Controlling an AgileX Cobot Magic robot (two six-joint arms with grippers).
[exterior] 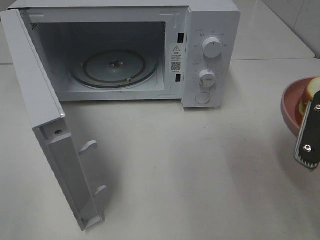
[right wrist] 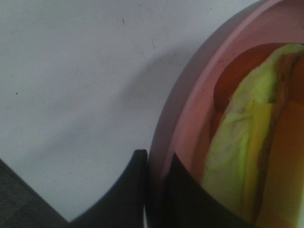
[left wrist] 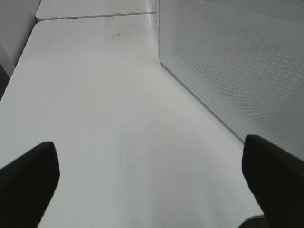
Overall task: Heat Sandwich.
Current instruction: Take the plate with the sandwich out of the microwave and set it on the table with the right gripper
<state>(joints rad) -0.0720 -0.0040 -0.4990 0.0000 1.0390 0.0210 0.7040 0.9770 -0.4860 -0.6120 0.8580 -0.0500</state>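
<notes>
The sandwich [exterior: 313, 89] lies on the plate [exterior: 289, 107] at the right edge of the frame, just behind the right hand [exterior: 308, 131], which is clamped on the plate's rim. The left hand [left wrist: 152, 185] is spread wide, holding nothing, above the surface [exterior: 175, 165].

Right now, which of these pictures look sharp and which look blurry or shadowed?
Exterior high view: evenly lit and sharp, with a soft shadow on the table under the pink plate. Left wrist view: the dark fingers are blurred at the edges, the table behind clearer. Right wrist view: the sandwich is very close and smeared out of focus, and the plate casts a dim shadow.
</notes>
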